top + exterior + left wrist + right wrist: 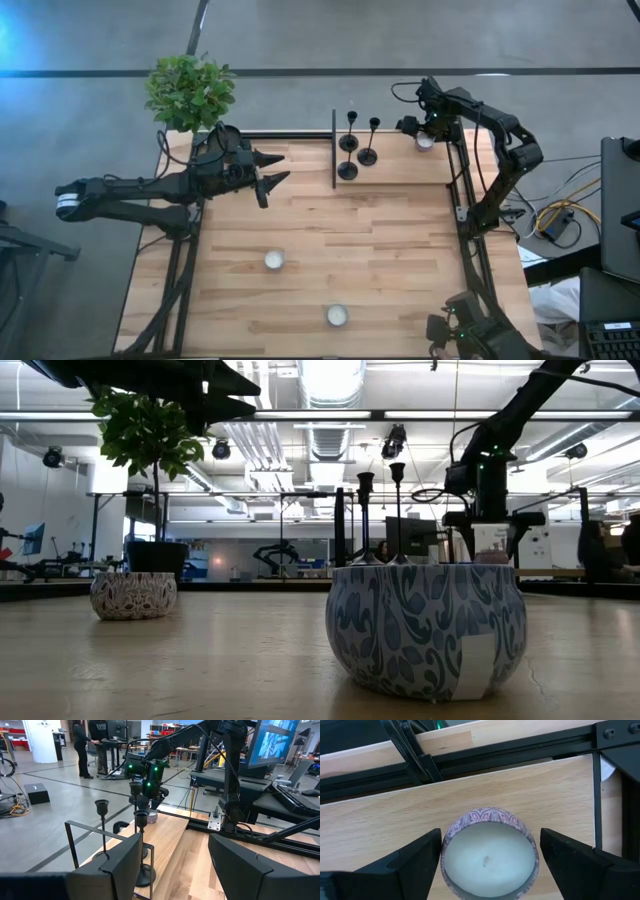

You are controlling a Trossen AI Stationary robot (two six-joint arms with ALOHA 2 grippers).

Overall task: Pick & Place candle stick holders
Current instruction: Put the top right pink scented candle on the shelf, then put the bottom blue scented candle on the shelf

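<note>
**Holders stand ahead of the left gripper**

The three thin black metal candle stick holders [356, 148] stand upright at the far edge of the pale wooden table [330, 250]. The left gripper [272, 170] is partly open and empty, pointing at them. The right gripper [424, 136] (also open) straddles a small patterned candle tin [490, 852].

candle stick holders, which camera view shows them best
The left wrist view: the candle stick holders stand close ahead of the open left claw, with stems and cups plain. The high view shows three from above, mostly bases, beside a black divider. The low view shows only stems and cups behind a candle tin. The right wrist view shows none.
</note>
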